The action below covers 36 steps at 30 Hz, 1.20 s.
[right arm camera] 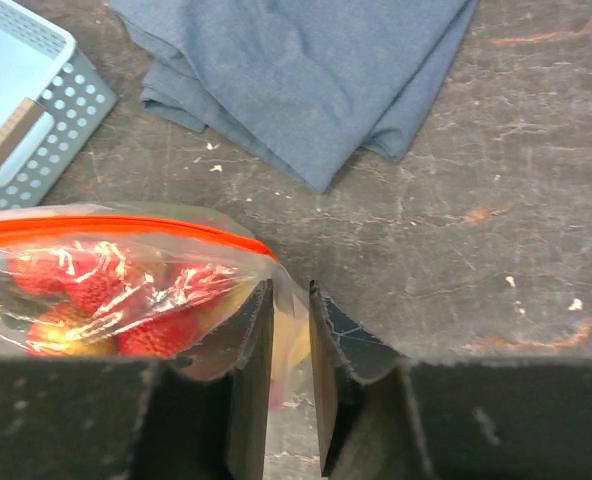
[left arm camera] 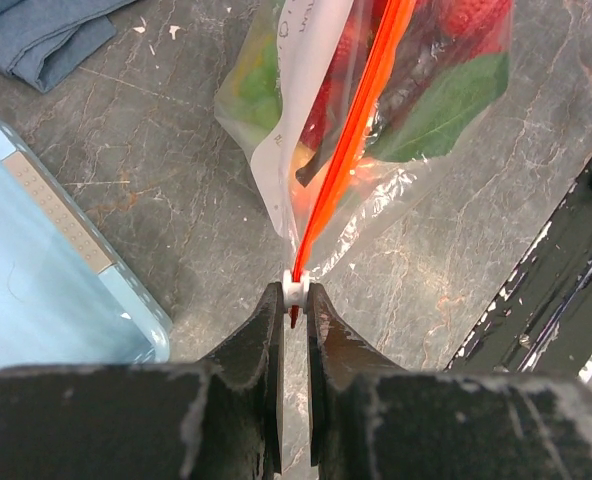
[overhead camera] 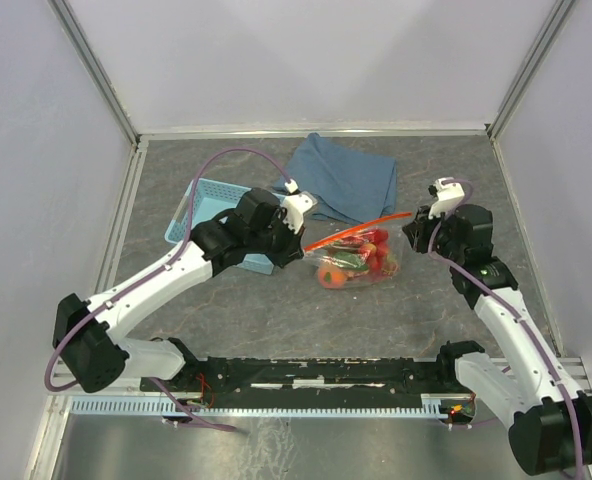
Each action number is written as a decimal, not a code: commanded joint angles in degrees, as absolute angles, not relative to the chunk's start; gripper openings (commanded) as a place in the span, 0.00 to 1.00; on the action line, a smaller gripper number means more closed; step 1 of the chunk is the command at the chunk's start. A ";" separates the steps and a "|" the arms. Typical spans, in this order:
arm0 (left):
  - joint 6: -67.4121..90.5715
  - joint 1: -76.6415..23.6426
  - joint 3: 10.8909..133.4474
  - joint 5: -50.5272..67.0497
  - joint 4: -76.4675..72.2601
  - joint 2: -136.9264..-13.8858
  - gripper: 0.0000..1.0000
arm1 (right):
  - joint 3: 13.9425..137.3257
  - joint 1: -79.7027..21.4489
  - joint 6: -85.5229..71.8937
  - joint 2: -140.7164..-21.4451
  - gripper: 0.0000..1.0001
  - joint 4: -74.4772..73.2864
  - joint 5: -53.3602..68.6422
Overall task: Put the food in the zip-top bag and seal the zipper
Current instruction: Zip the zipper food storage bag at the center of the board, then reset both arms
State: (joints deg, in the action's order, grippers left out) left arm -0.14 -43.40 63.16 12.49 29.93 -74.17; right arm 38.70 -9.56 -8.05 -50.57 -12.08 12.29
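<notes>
The clear zip-top bag [overhead camera: 358, 258] lies mid-table, lifted at its mouth, with the food inside: red strawberries [right arm camera: 86, 285], green leafy pieces [left arm camera: 446, 105] and an orange-yellow piece [overhead camera: 329, 275]. The red-orange zipper [overhead camera: 361, 230] runs from my left gripper toward my right one. My left gripper [left arm camera: 295, 292] is shut on the small white slider [left arm camera: 295, 289] at the zipper's left end. My right gripper [right arm camera: 291, 292] is opening at the bag's right corner [right arm camera: 294, 335], just past the end of the zipper [right arm camera: 126, 229]. In the top view the left gripper [overhead camera: 299, 243] and right gripper [overhead camera: 413, 232] flank the bag.
A light blue plastic basket [overhead camera: 208, 213] stands left of the bag, under my left arm; it also shows in the left wrist view [left arm camera: 46, 300] and the right wrist view [right arm camera: 36, 95]. A folded blue cloth [overhead camera: 346, 178] lies behind the bag. A black rail [overhead camera: 316, 375] runs along the near edge.
</notes>
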 commanded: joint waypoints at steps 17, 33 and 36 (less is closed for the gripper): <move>6.00 -42.84 63.02 7.16 26.40 -61.87 0.52 | 47.45 -8.83 -12.86 -35.37 0.99 -26.18 1.22; 13.28 -42.88 53.98 -30.55 23.56 -34.36 0.95 | 51.77 -8.87 -17.47 -18.49 0.99 -41.56 -28.33; 13.36 -42.89 50.93 -36.91 22.23 -28.17 1.00 | 50.50 -8.85 -17.03 -12.13 0.99 -42.21 -31.09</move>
State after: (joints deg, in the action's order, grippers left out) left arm 10.70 -43.09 54.06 -23.49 26.52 -33.93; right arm 49.69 -9.08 -16.29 -18.83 -40.60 -21.63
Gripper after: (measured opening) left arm 0.986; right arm 0.991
